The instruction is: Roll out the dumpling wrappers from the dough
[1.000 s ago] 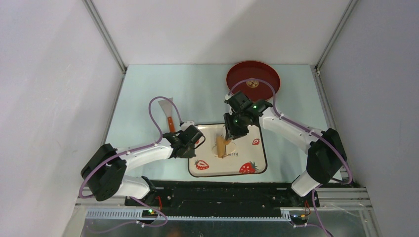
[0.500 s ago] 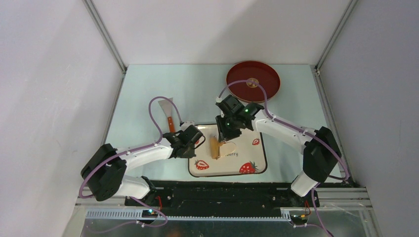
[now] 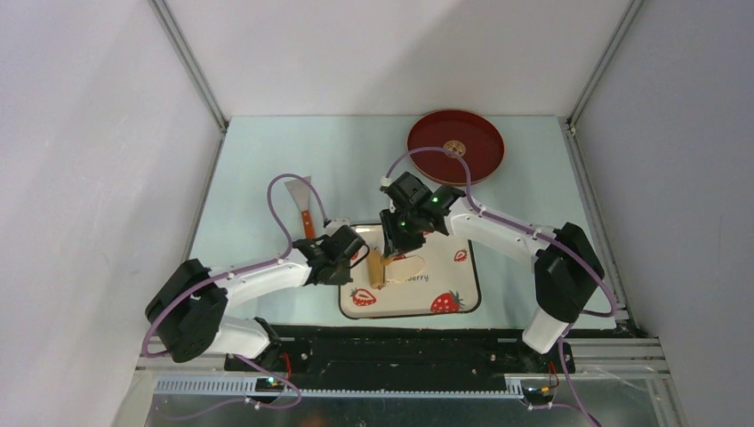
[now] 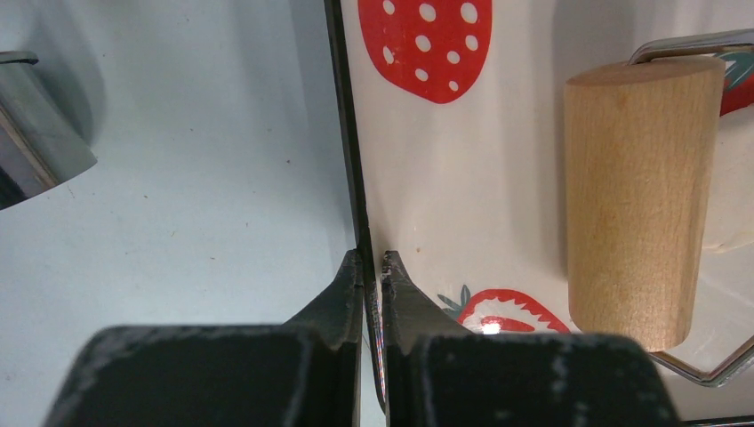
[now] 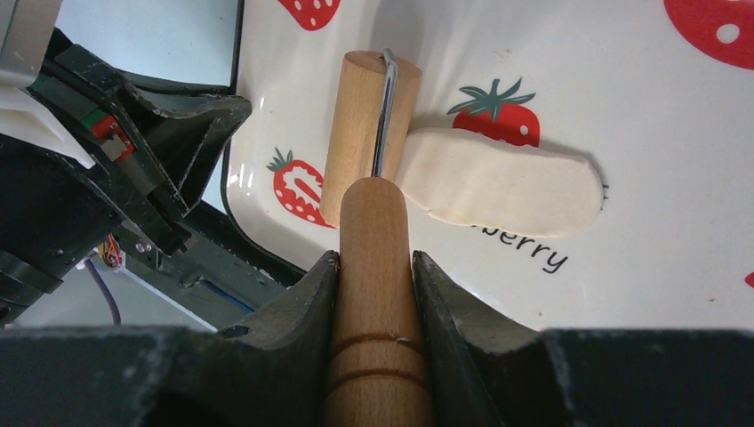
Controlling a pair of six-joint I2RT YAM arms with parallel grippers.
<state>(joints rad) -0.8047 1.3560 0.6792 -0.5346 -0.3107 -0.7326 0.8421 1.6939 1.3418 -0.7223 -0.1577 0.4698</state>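
The dough (image 5: 502, 182) is a flattened, elongated cream-white sheet on the strawberry-patterned plate (image 5: 640, 107). It also shows in the top view (image 3: 409, 265). My right gripper (image 5: 375, 258) is shut on the handle of the tan wooden roller (image 5: 360, 133). The roller's barrel rests on the plate at the dough's left end, seen in the top view (image 3: 377, 267) and the left wrist view (image 4: 636, 196). My left gripper (image 4: 373, 260) is shut on the plate's left rim (image 4: 356, 178), seen from above (image 3: 354, 253). No dumpling wrappers are in view.
A red round tray (image 3: 455, 145) with a gold emblem lies at the back right. A scraper (image 3: 300, 197) with an orange handle lies left of the plate. A shiny steel piece (image 4: 36, 151) lies on the table beside the plate.
My right gripper has drawn the roller leftward across the plate, leaving the flattened dough uncovered to its right. The left gripper has kept its hold on the rim.
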